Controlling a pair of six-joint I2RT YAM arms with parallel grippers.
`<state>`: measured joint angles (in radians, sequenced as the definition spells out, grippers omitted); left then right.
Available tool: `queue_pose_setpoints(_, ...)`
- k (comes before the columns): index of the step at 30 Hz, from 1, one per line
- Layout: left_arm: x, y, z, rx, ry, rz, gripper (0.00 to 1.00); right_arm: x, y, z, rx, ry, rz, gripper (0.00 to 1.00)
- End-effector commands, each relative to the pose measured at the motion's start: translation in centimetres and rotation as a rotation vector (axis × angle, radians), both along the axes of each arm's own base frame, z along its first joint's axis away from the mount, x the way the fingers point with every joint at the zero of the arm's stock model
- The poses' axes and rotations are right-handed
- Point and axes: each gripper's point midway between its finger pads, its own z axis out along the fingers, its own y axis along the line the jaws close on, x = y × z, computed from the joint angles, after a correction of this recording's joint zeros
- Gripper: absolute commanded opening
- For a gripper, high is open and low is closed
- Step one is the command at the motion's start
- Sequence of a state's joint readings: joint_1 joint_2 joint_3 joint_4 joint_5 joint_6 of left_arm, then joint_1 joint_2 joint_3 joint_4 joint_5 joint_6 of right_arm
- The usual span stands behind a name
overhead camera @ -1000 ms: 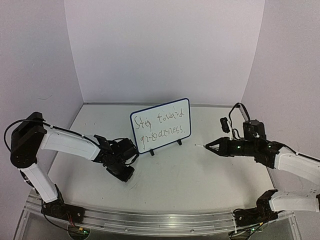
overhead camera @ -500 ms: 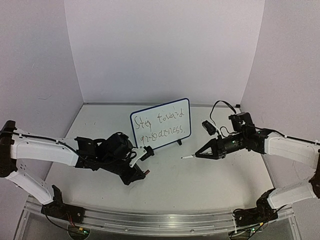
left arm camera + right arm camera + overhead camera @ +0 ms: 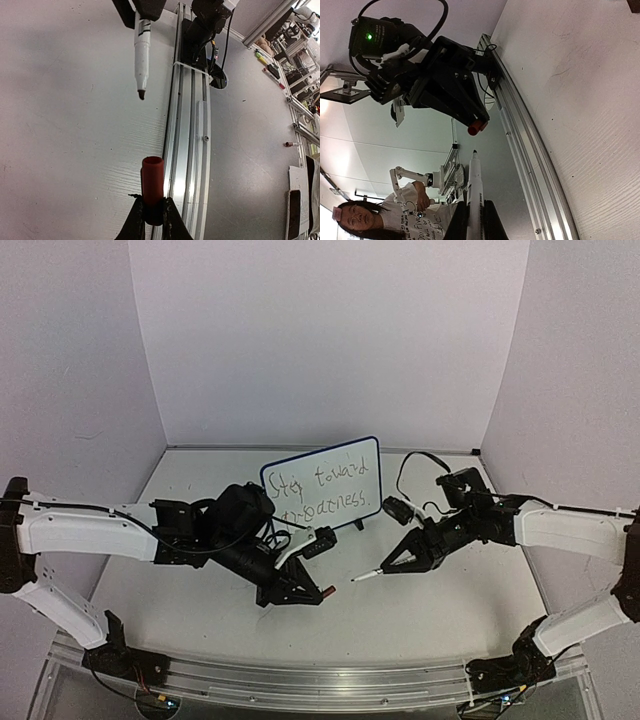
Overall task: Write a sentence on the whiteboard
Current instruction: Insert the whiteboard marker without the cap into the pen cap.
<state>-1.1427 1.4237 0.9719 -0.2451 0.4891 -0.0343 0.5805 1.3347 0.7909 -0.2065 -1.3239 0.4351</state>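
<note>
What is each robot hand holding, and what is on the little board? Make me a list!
board: whiteboard standing upright on the table, behind the two grippers
writing: sentence in two cursive lines, roughly "Stay toward greatness"
left gripper: shut on the red cap
right gripper: shut on the marker, tip bare
marker and cap: apart, tip pointing toward the cap's open end
likely next: probably putting the cap back on the marker
</note>
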Motion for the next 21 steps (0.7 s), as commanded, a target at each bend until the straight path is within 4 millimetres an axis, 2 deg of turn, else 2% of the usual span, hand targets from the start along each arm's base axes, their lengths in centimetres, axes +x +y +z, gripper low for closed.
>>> queue_pose_setpoints(1, -1.0, -0.9, 1.5, -0.033, -0.022, -0.108, 0.0, -0.5, 1.6, 0.7, 0.008, -0.026, 0.052, 0.0)
queue_pose_setpoints(21, -1.2, -1.1, 0.9, -0.012, -0.008, -0.128, 0.0, -0.9, 2.9, 0.4, -0.004, -0.029, 0.09, 0.0)
